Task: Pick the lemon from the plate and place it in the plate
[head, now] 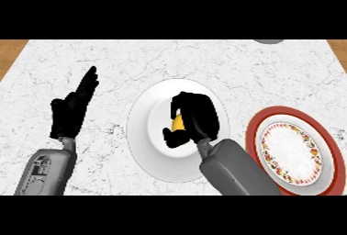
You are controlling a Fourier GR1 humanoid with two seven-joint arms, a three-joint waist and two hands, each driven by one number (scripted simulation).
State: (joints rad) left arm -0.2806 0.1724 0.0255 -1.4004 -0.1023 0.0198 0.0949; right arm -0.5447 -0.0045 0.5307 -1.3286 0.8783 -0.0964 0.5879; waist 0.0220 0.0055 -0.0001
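A yellow lemon (178,122) lies on the white plate (150,137) in the middle of the counter. My right hand (196,117) is over that plate with fingers and thumb curled round the lemon, hiding most of it. To the right sits a red-rimmed plate (257,133) with a flowered white centre, holding nothing. My left hand (73,108) rests open at the left, fingers pointing up and away, apart from both plates.
The marble counter (136,59) stretches to the back; wooden edges show at the far left and right corners. A grey object (271,41) peeks in at the top right edge.
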